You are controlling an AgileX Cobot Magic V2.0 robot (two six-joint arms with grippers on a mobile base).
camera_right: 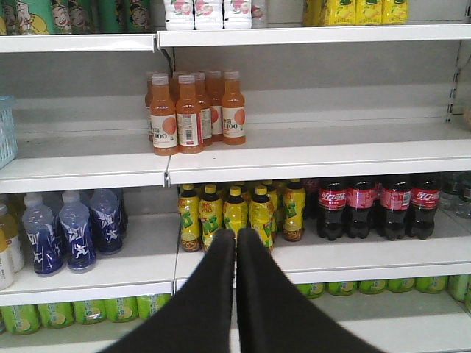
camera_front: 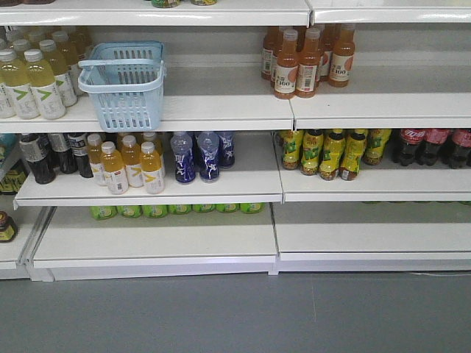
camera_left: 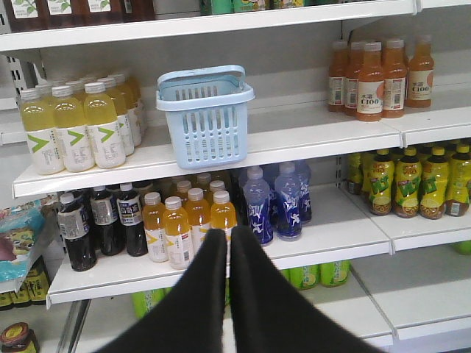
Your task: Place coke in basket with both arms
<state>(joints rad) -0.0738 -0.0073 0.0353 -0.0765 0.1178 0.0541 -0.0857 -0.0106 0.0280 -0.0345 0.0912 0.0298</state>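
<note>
Basket [camera_front: 125, 110]: light blue plastic, rectangular, with vertically slotted walls and a thick rim. A loop handle lies along the rim. It stands upright with its mouth open upward. It sits on the upper middle shelf [camera_front: 221, 110] of the left bay, near the front edge. From my left wrist the basket [camera_left: 210, 136] is above and a little left of my wedge tips. From my right wrist only a sliver of it [camera_right: 6, 132] shows at the left border.

Pale yellow bottles [camera_front: 37, 84] stand just beside the basket's left wall. I cannot tell if they touch. To its right the shelf board is bare up to the seam between bays. Orange juice bottles [camera_front: 305, 62] are clustered there, set back from the front edge. The shelf above [camera_front: 154, 15] overhangs, with a gap over the rim.

On the lower shelf, amber bottles [camera_front: 132, 162] and blue bottles [camera_front: 199, 154] stand under the basket. Dark cola bottles with red labels [camera_right: 368, 206] are in the right bay. Yellow-labelled bottles [camera_right: 235, 213] stand beside them on the left. Green cans [camera_front: 176, 211] line the back of the bottom shelf. The grey floor [camera_front: 235, 316] in front is open.

Left gripper [camera_left: 228, 234]: jaws together, tips meeting, nothing between them. It is held off the shelving, facing the amber bottles.

Right gripper [camera_right: 235, 234]: jaws together, nothing between them. It faces the yellow-labelled bottles.
</note>
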